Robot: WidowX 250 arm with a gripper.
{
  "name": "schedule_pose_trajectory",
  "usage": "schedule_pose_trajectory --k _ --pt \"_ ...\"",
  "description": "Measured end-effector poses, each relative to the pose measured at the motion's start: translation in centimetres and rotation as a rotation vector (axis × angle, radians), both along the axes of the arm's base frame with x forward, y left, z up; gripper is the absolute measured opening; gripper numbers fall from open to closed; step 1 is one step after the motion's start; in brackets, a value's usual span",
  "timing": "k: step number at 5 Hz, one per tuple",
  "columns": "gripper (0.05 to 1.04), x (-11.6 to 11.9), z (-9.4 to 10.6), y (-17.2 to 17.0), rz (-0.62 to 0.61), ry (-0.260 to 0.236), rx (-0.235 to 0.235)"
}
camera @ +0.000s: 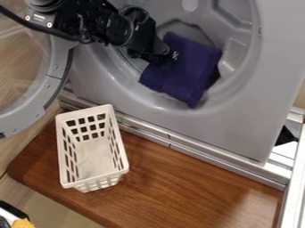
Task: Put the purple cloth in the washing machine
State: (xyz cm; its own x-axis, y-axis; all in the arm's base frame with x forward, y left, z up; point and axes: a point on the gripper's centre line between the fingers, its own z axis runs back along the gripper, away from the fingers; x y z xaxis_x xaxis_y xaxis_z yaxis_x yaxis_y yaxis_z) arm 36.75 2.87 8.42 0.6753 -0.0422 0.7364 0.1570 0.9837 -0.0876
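Table (196, 185): brown wood, corner rounded at its left end. Basket (122, 153): white, slatted, upright, at the table's left end, near the far edge. Machine (196, 127): grey, beyond the far edge, its round door (56, 78) swung open to the left. Cloth (184, 73): purple, one piece, lying in the machine's round opening, low corner on the inner rim. My fingers (159, 56): black, at the cloth's upper left side; whether clenched or released, I cannot tell.
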Motion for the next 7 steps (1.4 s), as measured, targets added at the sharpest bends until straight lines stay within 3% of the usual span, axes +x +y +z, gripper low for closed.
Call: schedule_pose_trajectory --k 1,2,3,5,6,7 --pt "0.790 -0.4 -0.7 -0.3 0.001 0.036 0.011" --pt "1.003 -0.7 -1.0 -0.2 -0.006 0.051 0.022" --pt "1.006 -1.1 -1.3 -0.2 -0.017 0.079 0.041" --pt "1.000 -3.1 2.3 -1.3 -0.129 0.100 0.161" --pt "1.001 -5.1 3.5 -2.6 -0.242 0.160 0.216" --pt "1.000 -8.6 2.5 -3.9 -0.347 0.255 0.240"
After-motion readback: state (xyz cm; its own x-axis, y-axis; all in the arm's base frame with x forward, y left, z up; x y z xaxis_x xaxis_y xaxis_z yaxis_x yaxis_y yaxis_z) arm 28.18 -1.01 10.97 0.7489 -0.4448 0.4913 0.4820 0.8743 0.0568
